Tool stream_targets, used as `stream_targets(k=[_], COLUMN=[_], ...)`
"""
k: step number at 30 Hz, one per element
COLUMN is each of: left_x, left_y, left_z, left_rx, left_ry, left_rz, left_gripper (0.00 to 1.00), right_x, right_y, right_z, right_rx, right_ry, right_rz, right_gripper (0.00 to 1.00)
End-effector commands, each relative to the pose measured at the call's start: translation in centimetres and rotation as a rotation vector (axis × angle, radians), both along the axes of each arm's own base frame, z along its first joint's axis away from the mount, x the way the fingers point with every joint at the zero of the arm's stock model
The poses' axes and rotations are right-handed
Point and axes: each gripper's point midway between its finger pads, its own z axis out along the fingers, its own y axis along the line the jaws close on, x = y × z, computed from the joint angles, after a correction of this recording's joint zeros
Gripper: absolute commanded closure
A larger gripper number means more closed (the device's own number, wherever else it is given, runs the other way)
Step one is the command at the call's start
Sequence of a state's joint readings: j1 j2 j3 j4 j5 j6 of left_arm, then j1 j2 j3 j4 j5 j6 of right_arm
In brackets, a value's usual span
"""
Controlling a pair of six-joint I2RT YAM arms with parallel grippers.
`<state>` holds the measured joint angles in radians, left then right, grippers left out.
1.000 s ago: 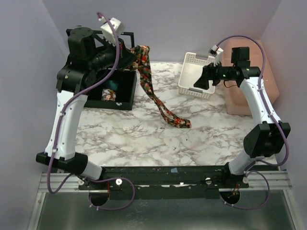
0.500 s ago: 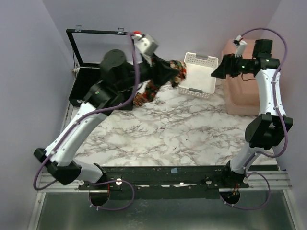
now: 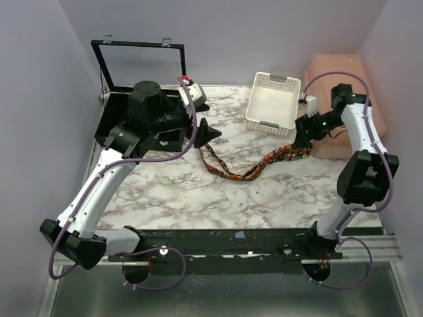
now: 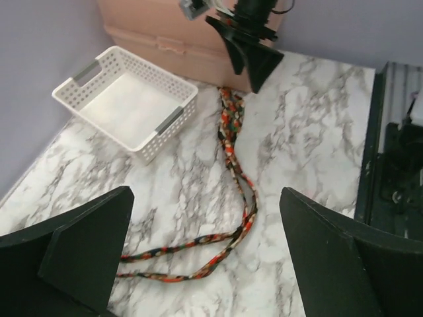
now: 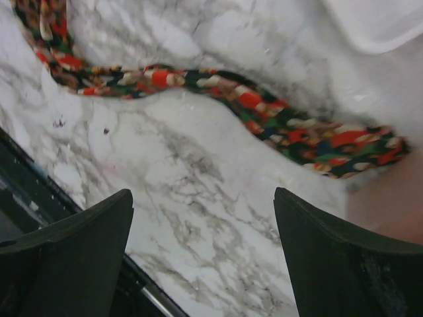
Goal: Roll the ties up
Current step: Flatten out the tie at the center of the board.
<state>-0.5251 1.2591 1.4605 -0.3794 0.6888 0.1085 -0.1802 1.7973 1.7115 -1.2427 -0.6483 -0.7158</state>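
Tie (image 4: 229,139) lies flat; wrist views show left end effector (image 4: 205,193) and right end effector (image 5: 202,191) spread.

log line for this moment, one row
tie: unrolled, lying on table | left hand: open, empty | right hand: open, empty, above tie end | rolling: not started

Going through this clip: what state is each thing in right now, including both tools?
Tie: unrolled, lying loose on the table, thin part doubled back, held by neither tool.
Left tool: open, empty, above the tie's thin part.
Right tool: open, empty, near the tie's wide end.
White basket: upright, empty.
Black case: open, lid raised.
Pink box: appears closed.
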Motion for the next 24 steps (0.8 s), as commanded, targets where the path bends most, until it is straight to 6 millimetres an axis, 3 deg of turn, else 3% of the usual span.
stream_targets(k=[1, 5, 11, 17, 24], left_x=[2.6, 4.6, 6.8, 9.8, 10.0], left_y=[3.4, 4.3, 4.8, 5.8, 6.7], left_z=[-7.3, -11.6, -15.5, -15.1, -16.8], left_rx=[0.242, 0.352, 0.463, 0.434, 0.473], left_ry=[0.01, 0.045, -0.016, 0.046, 0.05], left_rz=[0.046, 0.017, -0.113, -0.079, -0.08], left_gripper=[0.05, 0.12, 0.19, 0.19, 0.18], right_x=[-3.6, -1.4, 1.7, 1.4, 3.8], right_y=[1.3, 2.2, 3.0, 5.2, 5.4], right_z=[-2.8, -4.8, -4.8, -7.0, -10.0], right_rx=[-0.175, -0.32, -0.357, -0.375, -0.444], right_ry=[-0.003, -0.116, -0.248, -0.312, -0.337], right_rz=[0.17, 0.225, 0.416, 0.707, 0.789], right_gripper=[0.11, 0.11, 0.11, 0.11, 0.11])
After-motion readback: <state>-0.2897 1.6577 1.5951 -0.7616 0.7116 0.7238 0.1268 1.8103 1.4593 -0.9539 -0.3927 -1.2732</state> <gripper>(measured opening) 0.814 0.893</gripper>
